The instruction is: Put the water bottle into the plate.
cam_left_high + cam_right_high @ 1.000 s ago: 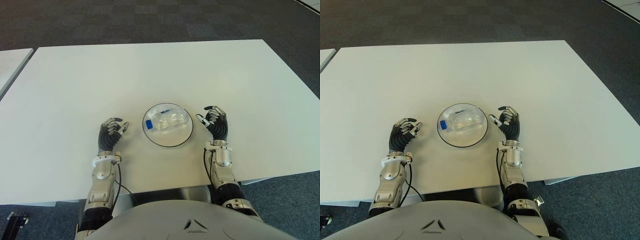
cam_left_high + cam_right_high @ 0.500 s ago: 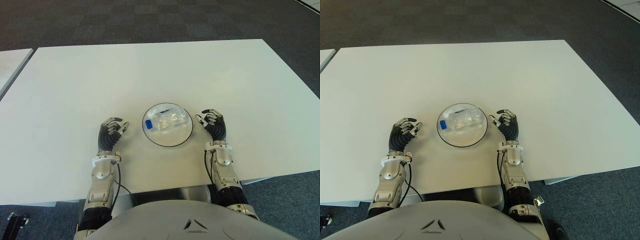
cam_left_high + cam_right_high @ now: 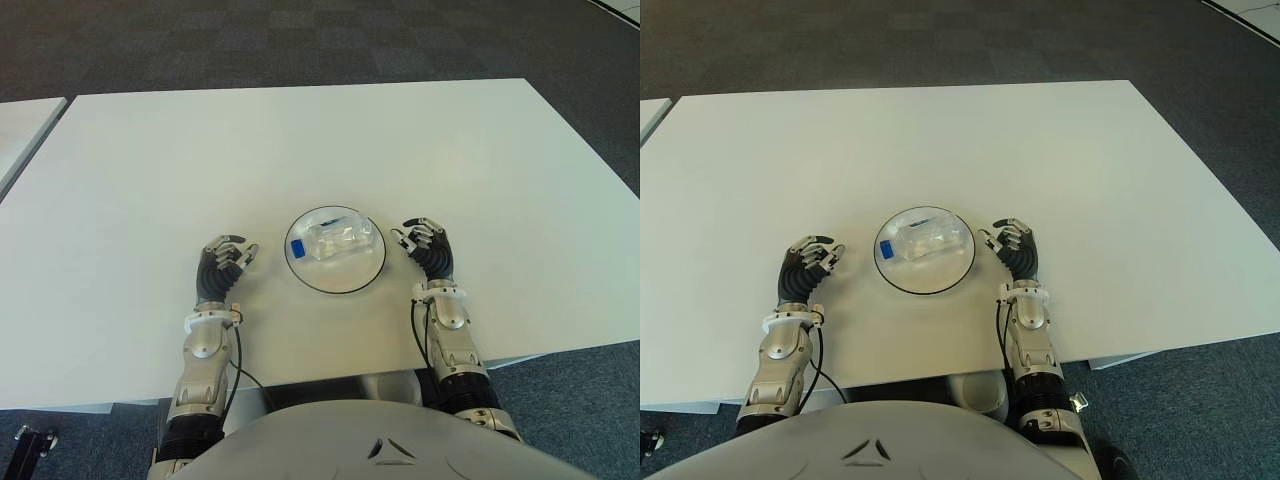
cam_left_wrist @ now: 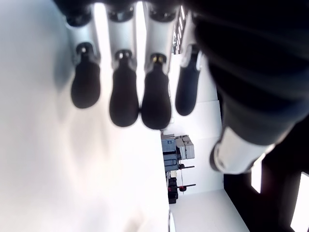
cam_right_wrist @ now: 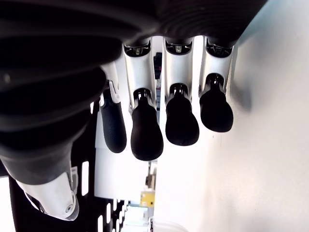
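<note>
A clear water bottle (image 3: 334,241) with a blue cap lies on its side inside the round white plate (image 3: 345,281) with a dark rim, near the front middle of the white table (image 3: 300,140). My right hand (image 3: 427,247) shows just right of the plate, fingers relaxed and holding nothing. On the plate's left side is my left hand (image 3: 224,263), a little farther from the rim, also loosely curled with nothing in it. The wrist views show each hand's fingers (image 5: 181,118) hanging free over the bare tabletop (image 4: 58,159).
A second white table's corner (image 3: 25,120) shows at the far left, with a gap between it and this one. Dark carpet (image 3: 300,40) lies beyond the table's far edge. The front edge runs close behind both wrists.
My right hand has drawn back slightly from the plate's rim and lowered, its fingers opening a little. The left hand, bottle and plate have stayed put.
</note>
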